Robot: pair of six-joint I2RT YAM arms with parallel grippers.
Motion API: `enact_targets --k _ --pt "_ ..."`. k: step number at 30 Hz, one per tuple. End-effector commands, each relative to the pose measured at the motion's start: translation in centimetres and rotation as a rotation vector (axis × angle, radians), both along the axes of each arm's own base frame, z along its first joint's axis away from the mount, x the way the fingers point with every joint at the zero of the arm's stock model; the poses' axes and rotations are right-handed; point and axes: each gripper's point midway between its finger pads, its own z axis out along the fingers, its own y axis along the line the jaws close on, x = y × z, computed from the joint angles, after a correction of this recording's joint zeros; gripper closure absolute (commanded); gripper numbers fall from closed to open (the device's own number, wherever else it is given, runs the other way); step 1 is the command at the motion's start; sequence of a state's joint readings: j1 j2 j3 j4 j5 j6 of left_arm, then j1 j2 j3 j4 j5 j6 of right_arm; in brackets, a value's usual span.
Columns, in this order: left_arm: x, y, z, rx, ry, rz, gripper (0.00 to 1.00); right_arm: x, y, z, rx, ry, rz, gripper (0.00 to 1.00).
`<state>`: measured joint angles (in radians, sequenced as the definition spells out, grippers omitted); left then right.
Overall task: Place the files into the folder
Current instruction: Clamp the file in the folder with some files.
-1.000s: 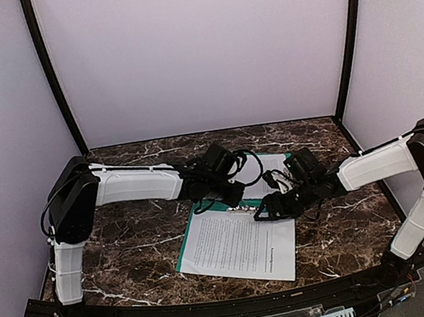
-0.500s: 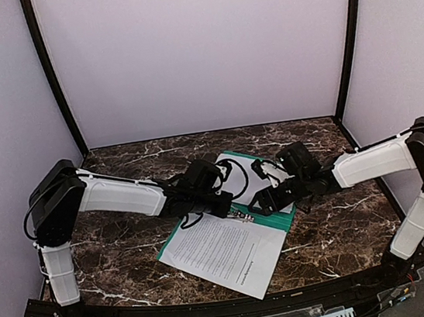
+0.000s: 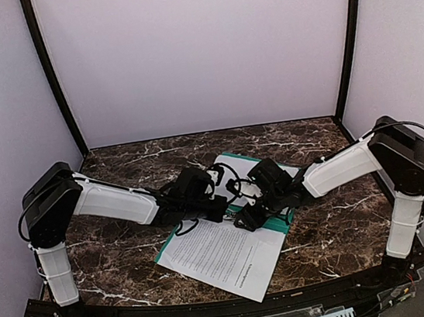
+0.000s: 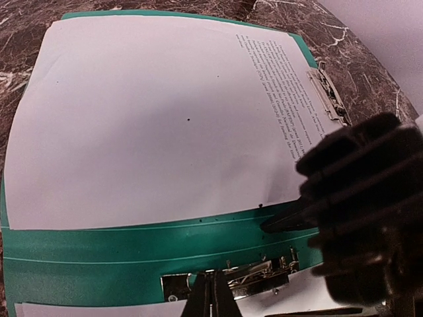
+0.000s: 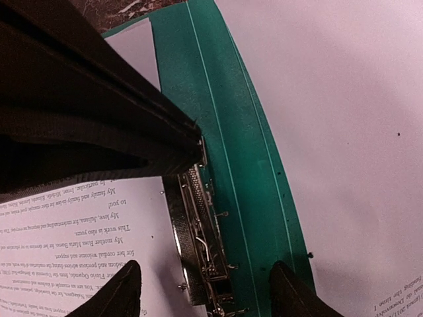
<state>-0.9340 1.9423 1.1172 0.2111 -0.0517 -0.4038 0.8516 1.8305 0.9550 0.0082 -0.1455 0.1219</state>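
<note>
Over the marble table (image 3: 123,256), top view: shows the folder (image 3: 282,224) opened flat mid-table with the files on it, far sheet (image 3: 233,169) on the far half, near sheet (image 3: 221,255) skewed across the near half. Puts left gripper (image 3: 223,210) and right gripper (image 3: 244,221) almost tip to tip at the spine, between the two sheets. Left wrist view: shows far sheet flat inside the green border, a side clip (image 4: 327,96) along its right edge (gripping it or not, cannot tell), and a spine clip (image 4: 231,282) low in frame. Shows own fingers pressed together into one thin point right at that spine clip; cannot tell if pinching any part. Right wrist view: shows own fingers (image 5: 125,290) spread wide on either side of the spine clip, touching nothing visible. Shows the left tool's dark wedge at the clip's upper end and the printed sheet's edge just beside the clip, under it or not unclear. Judged past halfway: both sheets on the folder, neither visibly clamped, cover not closed. Probably leaves squaring the near sheet, securing, and folding shut.
</note>
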Motion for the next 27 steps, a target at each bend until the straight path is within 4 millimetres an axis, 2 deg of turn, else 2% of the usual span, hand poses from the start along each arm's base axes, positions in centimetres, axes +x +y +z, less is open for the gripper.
enact_targets --k 1,6,14,18,27 --pt "-2.9 2.5 -3.8 0.093 0.133 -0.013 0.99 0.1 -0.9 -2.1 -0.095 -0.028 -0.001 0.43" --pt "-2.8 2.8 -3.9 0.09 0.141 -0.003 0.99 -0.3 -1.6 -3.0 -0.12 -0.046 0.004 0.57" --pt "-3.0 2.8 -3.8 0.072 0.168 -0.011 0.99 -1.4 -2.3 -4.3 -0.175 -0.061 0.026 0.57" --pt "-3.1 3.0 -4.0 0.061 0.191 -0.008 0.99 -1.1 -3.3 -5.1 -0.222 -0.073 -0.004 0.58" --pt "-4.1 4.1 -5.5 0.047 0.29 -0.003 0.99 -1.6 -4.6 -6.4 -0.277 -0.064 -0.033 0.64"
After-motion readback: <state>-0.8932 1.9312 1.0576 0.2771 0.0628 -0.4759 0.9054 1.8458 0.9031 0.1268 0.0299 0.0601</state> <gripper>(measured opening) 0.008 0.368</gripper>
